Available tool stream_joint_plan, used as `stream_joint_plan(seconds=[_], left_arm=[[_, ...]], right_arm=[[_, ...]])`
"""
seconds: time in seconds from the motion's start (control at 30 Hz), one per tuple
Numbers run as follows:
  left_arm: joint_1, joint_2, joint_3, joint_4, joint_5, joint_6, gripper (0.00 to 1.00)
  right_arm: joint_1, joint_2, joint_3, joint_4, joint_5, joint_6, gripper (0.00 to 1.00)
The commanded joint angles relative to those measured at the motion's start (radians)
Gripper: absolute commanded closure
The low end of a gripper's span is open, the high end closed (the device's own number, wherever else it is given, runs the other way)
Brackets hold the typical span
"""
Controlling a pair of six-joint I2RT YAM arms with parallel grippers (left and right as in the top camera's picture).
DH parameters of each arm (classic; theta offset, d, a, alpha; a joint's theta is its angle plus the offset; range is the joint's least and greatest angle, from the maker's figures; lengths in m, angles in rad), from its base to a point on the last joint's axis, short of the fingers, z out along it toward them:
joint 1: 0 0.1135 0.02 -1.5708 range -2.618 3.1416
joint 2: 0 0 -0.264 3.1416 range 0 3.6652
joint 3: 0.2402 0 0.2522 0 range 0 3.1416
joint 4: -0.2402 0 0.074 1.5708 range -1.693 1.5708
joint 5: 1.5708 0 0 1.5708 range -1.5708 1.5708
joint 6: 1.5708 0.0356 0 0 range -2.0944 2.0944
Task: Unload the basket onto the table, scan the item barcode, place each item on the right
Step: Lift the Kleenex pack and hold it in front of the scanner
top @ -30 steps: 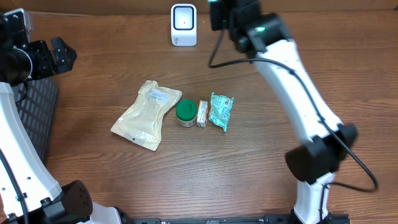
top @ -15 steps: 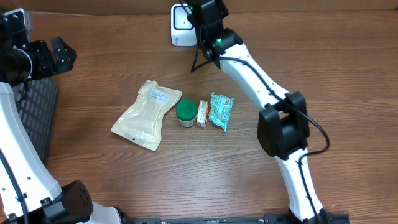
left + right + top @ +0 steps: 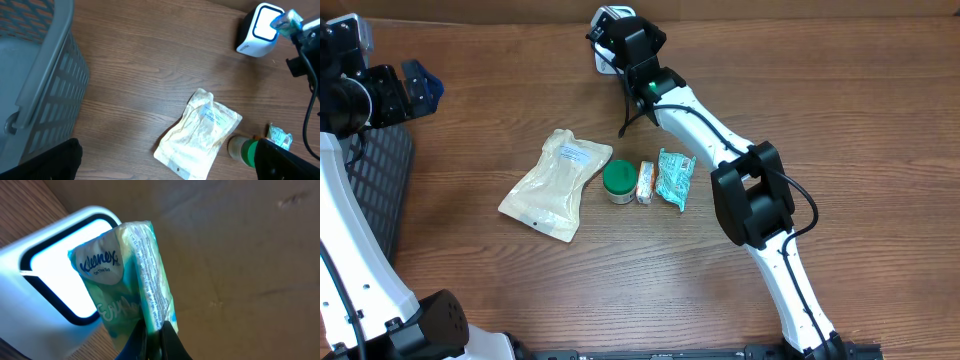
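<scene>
A teal-and-white Kleenex tissue pack (image 3: 131, 275) is pinched at its lower edge by my right gripper (image 3: 152, 340), which is shut on it. The pack stands upright just in front of the lit window of the white scanner (image 3: 40, 285). From overhead the right gripper (image 3: 613, 35) covers most of the scanner (image 3: 604, 14) at the table's back edge. The left wrist view shows the tissue pack (image 3: 288, 22) at the scanner's (image 3: 257, 30) right side. My left gripper (image 3: 420, 85) hangs open at the far left with nothing between its fingers.
A tan pouch (image 3: 557, 183), a green-lidded jar (image 3: 619, 181), a small bar (image 3: 645, 182) and a teal packet (image 3: 675, 178) lie in a row mid-table. A grey mesh basket (image 3: 40, 75) stands at the left edge under the left arm.
The right arm has swung left along the back edge, bringing the tissue pack up against the scanner's face. The left arm has stayed in place.
</scene>
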Motion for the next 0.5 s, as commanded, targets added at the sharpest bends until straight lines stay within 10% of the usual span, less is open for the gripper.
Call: stream_joint_plan(seconds=[0.0, 0.47], left_arm=[[-0.006, 0.003, 0.003, 0.001, -0.005, 0.012, 0.0], [-0.006, 0.003, 0.003, 0.001, -0.006, 0.012, 0.0]], right_arm=[[0.013, -0.005, 0.01, 0.015, -0.012, -0.014, 0.96], [0.029, -0.021, 0.01, 0.012, -0.018, 0.069, 0.96]])
